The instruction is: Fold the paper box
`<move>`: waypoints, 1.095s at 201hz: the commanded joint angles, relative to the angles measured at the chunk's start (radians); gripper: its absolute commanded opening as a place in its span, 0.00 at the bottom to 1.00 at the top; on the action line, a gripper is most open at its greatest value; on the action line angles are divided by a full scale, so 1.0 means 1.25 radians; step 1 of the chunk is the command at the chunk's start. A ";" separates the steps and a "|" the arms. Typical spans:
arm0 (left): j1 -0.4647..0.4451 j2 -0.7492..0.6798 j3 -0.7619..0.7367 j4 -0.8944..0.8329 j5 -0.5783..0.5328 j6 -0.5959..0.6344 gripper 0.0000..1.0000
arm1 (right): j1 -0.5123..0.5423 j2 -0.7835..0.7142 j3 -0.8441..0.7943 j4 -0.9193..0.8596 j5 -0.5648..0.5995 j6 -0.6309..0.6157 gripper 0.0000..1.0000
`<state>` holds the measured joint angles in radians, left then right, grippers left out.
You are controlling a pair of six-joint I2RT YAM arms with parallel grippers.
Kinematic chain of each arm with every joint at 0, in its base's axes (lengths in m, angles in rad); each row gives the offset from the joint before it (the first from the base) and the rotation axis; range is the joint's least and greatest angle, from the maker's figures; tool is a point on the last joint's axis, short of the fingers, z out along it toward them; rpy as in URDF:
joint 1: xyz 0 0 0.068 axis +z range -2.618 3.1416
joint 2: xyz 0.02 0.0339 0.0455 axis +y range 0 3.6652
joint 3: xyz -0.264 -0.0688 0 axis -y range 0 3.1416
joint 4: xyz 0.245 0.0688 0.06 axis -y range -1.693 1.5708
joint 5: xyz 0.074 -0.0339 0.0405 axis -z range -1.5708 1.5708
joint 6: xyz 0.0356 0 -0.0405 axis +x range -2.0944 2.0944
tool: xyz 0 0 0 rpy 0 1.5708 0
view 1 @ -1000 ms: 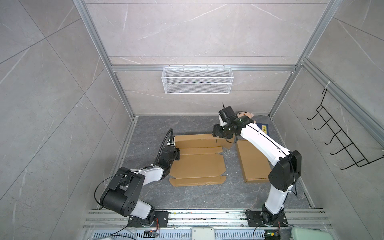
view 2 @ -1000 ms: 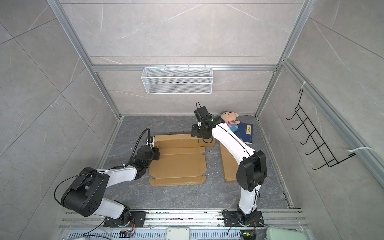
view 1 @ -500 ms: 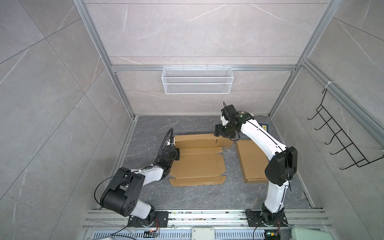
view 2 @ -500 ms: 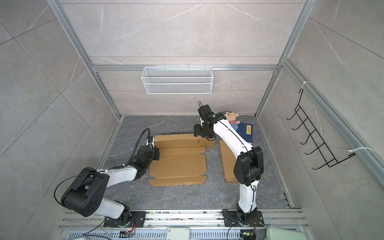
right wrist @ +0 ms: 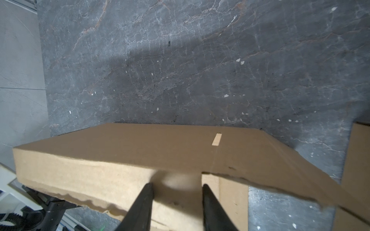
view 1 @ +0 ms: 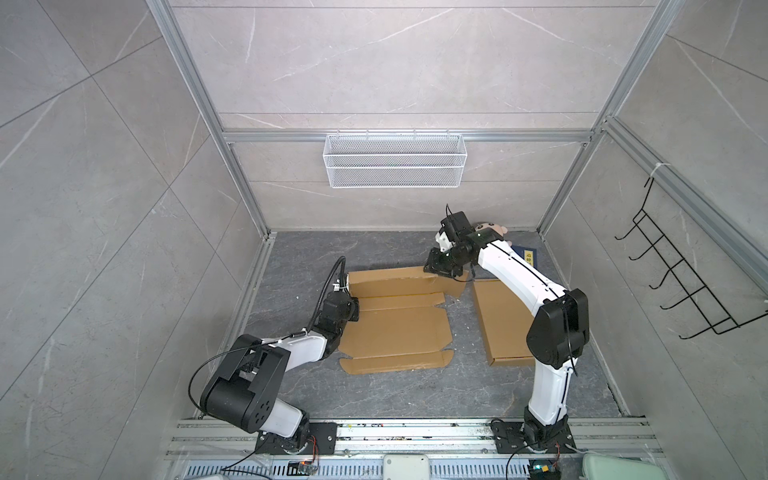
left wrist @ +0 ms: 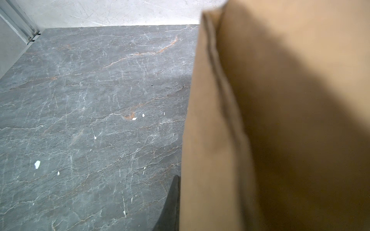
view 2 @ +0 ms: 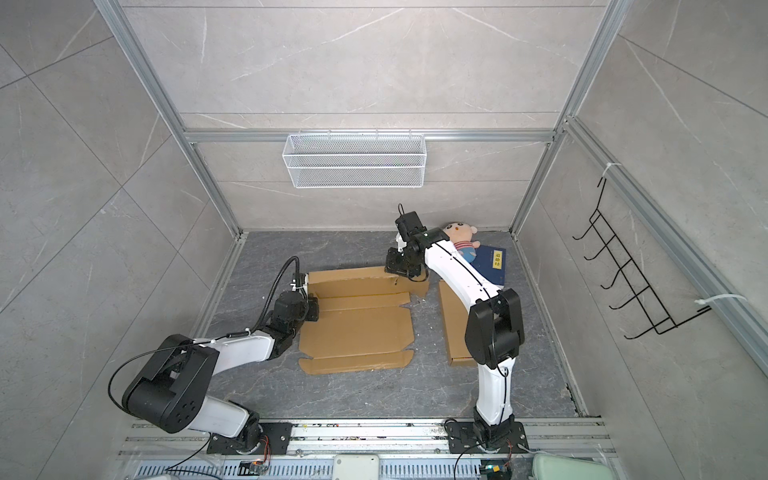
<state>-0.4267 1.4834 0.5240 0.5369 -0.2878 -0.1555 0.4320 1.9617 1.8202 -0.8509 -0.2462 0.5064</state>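
The stereo head sat high above the front rail (view 1: 415, 432) and looked steeply down toward the back wall (view 1: 395, 83), far enough off that both top views held the whole tabletop (view 1: 374, 390) (view 2: 353, 395) and the paper box (view 1: 399, 332) (view 2: 357, 332), with only a slight sideways shift between them. The left wrist camera rode low and very near the paper box (left wrist: 290, 120), whose blurred cardboard filled about half its frame, and faced across the tabletop (left wrist: 90, 110) to the back wall (left wrist: 120, 10). The right wrist camera looked down, close in, past its fingers (right wrist: 142, 204) onto the same paper box (right wrist: 120, 160) and the tabletop (right wrist: 200, 70) beyond.
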 commanded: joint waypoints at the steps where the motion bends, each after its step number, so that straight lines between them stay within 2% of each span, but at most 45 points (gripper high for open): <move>1: -0.008 -0.002 0.005 -0.008 -0.012 0.048 0.03 | 0.012 0.004 -0.031 0.016 -0.038 0.018 0.33; 20: -0.008 -0.006 0.013 -0.027 -0.015 0.043 0.03 | 0.009 0.000 -0.038 0.026 -0.047 0.018 0.34; 74: -0.007 -0.016 0.032 -0.086 -0.029 0.024 0.01 | -0.058 -0.107 -0.095 0.052 -0.090 -0.008 0.56; 115: -0.007 -0.001 0.055 -0.114 -0.031 0.021 0.01 | -0.092 -0.238 -0.273 0.125 -0.068 0.005 0.58; 146: -0.007 0.008 0.093 -0.174 -0.031 0.019 0.00 | -0.089 -0.348 -0.516 0.336 -0.010 0.084 0.50; 164: -0.007 0.021 0.119 -0.217 -0.023 0.016 0.00 | -0.086 -0.381 -0.635 0.457 0.037 0.131 0.42; 188: -0.007 0.041 0.136 -0.228 -0.022 0.019 0.00 | -0.074 -0.351 -0.711 0.582 0.065 0.176 0.36; 220: -0.007 0.052 0.140 -0.228 -0.017 0.021 0.00 | -0.057 -0.280 -0.739 0.687 0.118 0.217 0.32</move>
<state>-0.4324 1.5261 0.6865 0.3214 -0.2859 -0.1780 0.3424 1.5616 0.9150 -0.1860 -0.1791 0.7105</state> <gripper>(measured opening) 0.079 0.329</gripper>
